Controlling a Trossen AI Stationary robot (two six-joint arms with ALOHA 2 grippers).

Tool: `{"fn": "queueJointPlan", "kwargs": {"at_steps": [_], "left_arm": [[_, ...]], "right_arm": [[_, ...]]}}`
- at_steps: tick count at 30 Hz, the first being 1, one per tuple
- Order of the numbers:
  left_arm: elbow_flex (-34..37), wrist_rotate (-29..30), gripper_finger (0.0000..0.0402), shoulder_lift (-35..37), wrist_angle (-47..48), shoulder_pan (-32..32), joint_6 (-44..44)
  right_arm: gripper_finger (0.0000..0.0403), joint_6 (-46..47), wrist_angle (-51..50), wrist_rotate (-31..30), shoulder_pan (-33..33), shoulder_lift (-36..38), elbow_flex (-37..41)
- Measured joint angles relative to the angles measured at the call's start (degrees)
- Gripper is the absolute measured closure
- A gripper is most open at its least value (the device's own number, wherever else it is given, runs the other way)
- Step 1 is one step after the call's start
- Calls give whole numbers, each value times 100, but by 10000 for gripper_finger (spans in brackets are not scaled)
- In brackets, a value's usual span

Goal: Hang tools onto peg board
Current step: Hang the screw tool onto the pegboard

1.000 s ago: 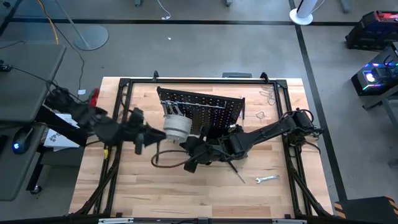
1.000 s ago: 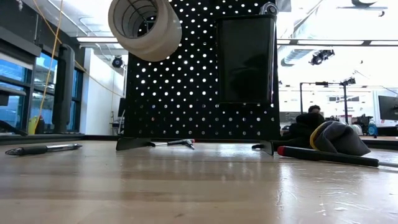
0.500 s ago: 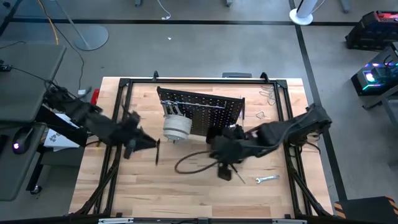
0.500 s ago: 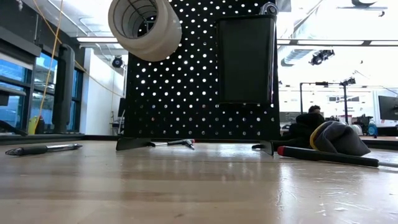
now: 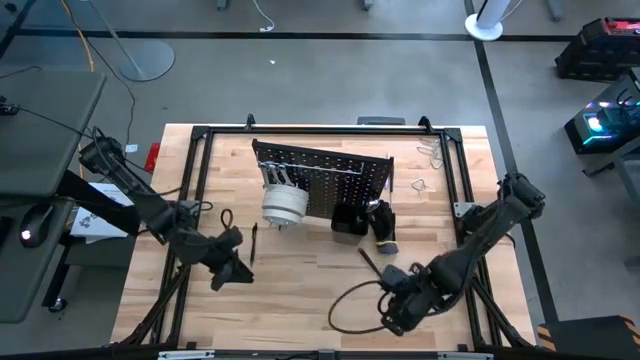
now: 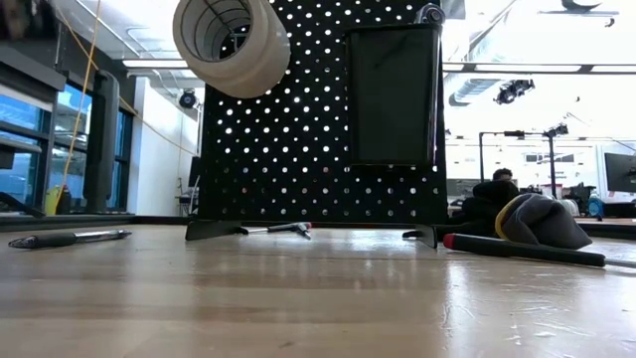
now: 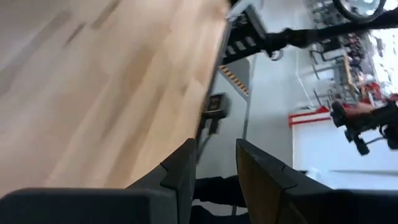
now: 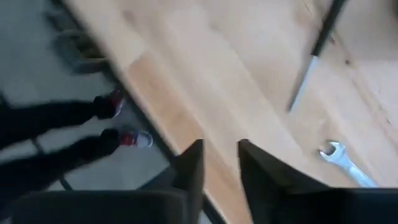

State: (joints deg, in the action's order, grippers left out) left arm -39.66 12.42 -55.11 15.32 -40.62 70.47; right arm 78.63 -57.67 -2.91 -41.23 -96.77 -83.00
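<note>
The black peg board (image 5: 325, 172) stands upright at the table's far middle. A white tape roll (image 5: 284, 205) hangs on its front, high up in the low view (image 6: 231, 40), next to the black bin (image 6: 393, 94). A black glove bundle (image 5: 382, 226) lies on the table beside the bin. A black pen lies left of the board, and a screwdriver lies in front of the glove. A silver wrench (image 8: 345, 163) lies near my right gripper. My left gripper (image 5: 232, 274) is open by a narrow gap and empty, near the table's left. My right gripper (image 5: 393, 316) is also narrowly open and empty, near the front edge.
A black frame (image 5: 200, 135) runs around the wooden table. Small wire pieces (image 5: 430, 152) lie at the far right. A dark cable loops on my left arm. A black cable (image 5: 350, 300) loops on the table by my right arm.
Both arms have drawn back from the peg board. My left gripper has gone toward the table's left and near edges. My right gripper has gone toward the near edge and right, uncovering the bin and glove. The tape roll stays hanging on the board.
</note>
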Motion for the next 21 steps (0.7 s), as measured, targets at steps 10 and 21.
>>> {"fn": "queueJointPlan", "kwargs": {"at_steps": [10,21], "left_arm": [[825,55,296,-1,-347,8,746],[825,149,296,0,-438,8,746]], "right_arm": [[171,-20,1635,-460,1134,-45,2198],[178,-775,2482,-622,1689,-502,2604]]}}
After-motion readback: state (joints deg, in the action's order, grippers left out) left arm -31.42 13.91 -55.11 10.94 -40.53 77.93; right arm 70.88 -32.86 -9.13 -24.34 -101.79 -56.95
